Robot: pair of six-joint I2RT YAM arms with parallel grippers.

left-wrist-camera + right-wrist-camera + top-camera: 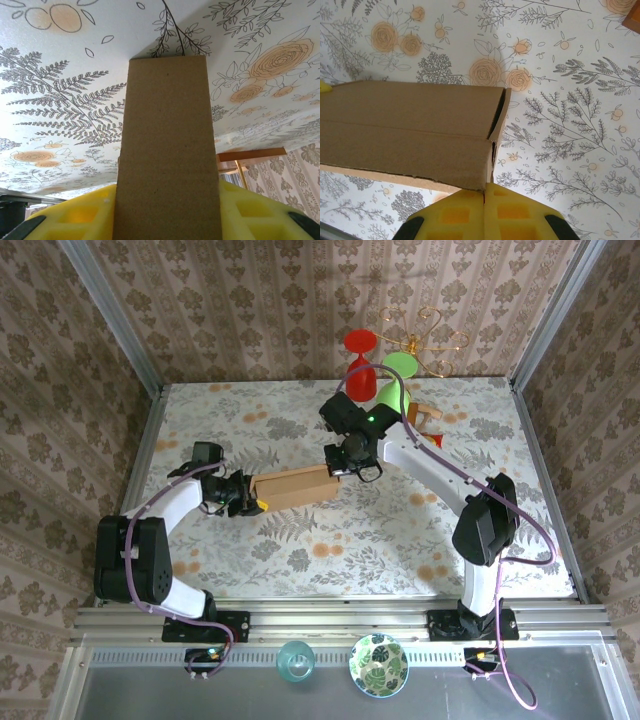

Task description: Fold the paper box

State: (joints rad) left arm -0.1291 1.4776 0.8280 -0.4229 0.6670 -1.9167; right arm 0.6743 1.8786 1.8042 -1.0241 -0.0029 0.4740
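Risks first: the paper box [295, 488] is sitting left of the wooden stand [428, 418] and nearer the arms than it. It's looking closed up into a long narrow block. The left gripper [258, 498] is grasping the end farthest from the stand, its yellow fingers [75, 220] pressing on both sides of the cardboard. The right gripper [345, 468] is touching the end nearest the stand w/ jaws clenched fully together. In the right wrist view the box's corner is meeting the seam of its fingers [455, 217]; can't tell if any cardboard is pinched there, prob. not. So one arm is likely doing all the holding. If the right gripper is pushing on that end, the box may be pivoting or sliding in the left grip. The end flap, showing a dark gap at its edge, may be springing open. Too much force may be crushing the corrugated wall. The right arm is also passing close by the stand in the top view, so a wide swing is risking a knock & tipped glasses. Count: 1 box, 2 grippers, 1 stand, 2 glasses on it (1 red glass [360, 365], 1 green glass [393, 385]), 1 gold wire top on the stand. Also 1 clear glass [296, 660] & 1 patterned bowl [378, 665], well apart from the stand, by the arm bases.
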